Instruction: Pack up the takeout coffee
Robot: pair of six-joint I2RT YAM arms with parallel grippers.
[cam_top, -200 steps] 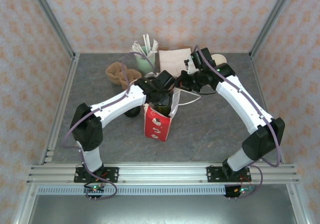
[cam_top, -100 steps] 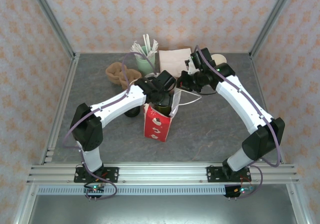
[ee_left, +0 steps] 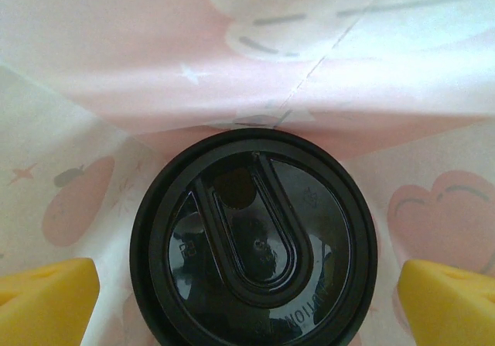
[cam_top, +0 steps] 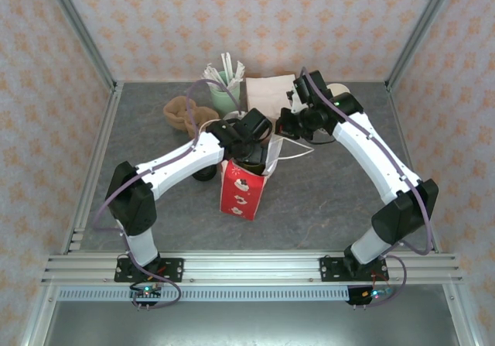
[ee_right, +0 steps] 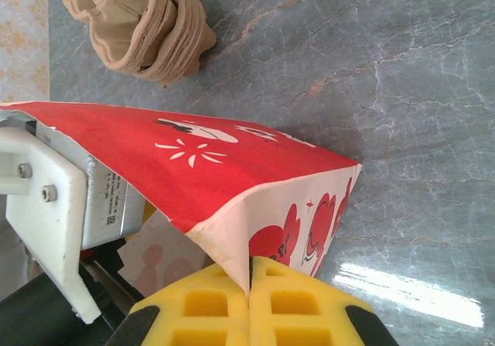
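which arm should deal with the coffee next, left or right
Left: the left gripper sits inside the red bag, open around the takeout coffee. The right gripper is busy pinching the bag's rim.

This is a robot lab cell. Aluminium rails (cam_top: 247,267) frame patterned wallpaper panels (cam_top: 255,21) around a grey stone-look counter (cam_top: 325,199).

We read raised letters on the black lid of the takeout coffee (ee_left: 255,245), upside down along its near rim: they end in "TION", and the start is cut off. A sticker (ee_right: 114,197) on the grey module (ee_right: 93,177) inside the red bag (ee_right: 201,156) carries print too small to read.
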